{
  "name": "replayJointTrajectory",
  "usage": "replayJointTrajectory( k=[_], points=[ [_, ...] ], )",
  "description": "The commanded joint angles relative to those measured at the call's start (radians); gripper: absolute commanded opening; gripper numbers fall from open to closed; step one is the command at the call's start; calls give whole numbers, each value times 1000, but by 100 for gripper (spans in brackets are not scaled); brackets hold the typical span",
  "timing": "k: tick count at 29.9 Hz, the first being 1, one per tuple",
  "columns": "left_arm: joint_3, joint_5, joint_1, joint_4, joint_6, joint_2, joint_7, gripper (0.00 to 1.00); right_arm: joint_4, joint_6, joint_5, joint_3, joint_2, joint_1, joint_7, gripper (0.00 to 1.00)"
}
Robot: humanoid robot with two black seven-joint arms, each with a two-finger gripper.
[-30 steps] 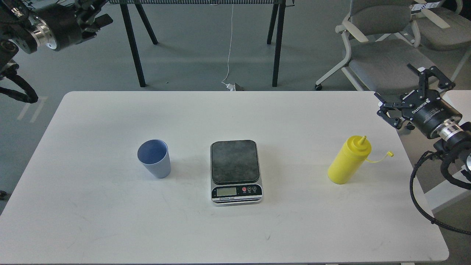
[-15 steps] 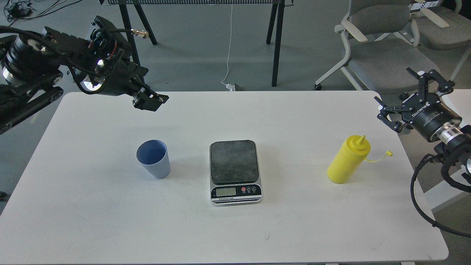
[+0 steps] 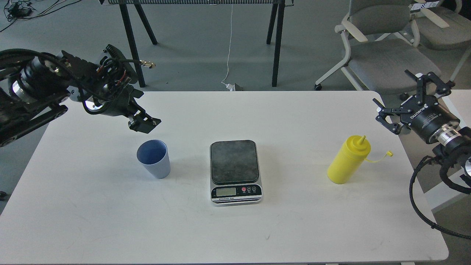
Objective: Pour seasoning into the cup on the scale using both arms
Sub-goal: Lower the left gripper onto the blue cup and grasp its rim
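The light blue-grey cup [image 3: 153, 159] stands upright on the white table [image 3: 294, 117], left of the scale [image 3: 235, 171]. The scale's dark plate is bare. The yellow squeeze bottle [image 3: 347, 160] stands at the right, its small cap hanging off to the right on its tether. My left gripper [image 3: 144, 124] hovers just above and behind the cup, pointing down to the right; its fingers look like one dark block. My right gripper [image 3: 396, 94] is open and empty, up and to the right of the bottle, at the table's right edge.
Grey office chairs [image 3: 382, 55] stand beyond the table's back right corner. Black legs of another table [image 3: 131, 44] and a white cable [image 3: 230, 44] are on the floor behind. A second white surface [image 3: 456, 97] lies at the right edge.
My left arm has swung in from the top left and come down toward the cup. My right gripper has barely moved. The cup, scale and bottle have not moved.
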Motion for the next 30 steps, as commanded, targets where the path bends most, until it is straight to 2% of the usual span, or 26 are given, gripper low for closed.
replayJointTrajectory(
  k=[1, 5, 8, 16, 30],
  points=[
    [15, 0, 1, 30, 0, -25, 0, 100, -1, 0, 0, 1, 0, 0, 0, 99],
    [15, 0, 2, 67, 0, -55, 0, 99, -3, 0, 0, 3, -1, -2, 0, 99],
    [16, 0, 14, 85, 0, -68, 0, 95, -3, 0, 0, 6, -4, -6, 0, 99],
    [99, 0, 22, 92, 0, -79, 0, 93, -4, 0, 0, 7, -6, -9, 0, 99],
    [108, 0, 83, 119, 0, -82, 0, 89, -3, 0, 0, 4, -6, -17, 0, 99]
  ],
)
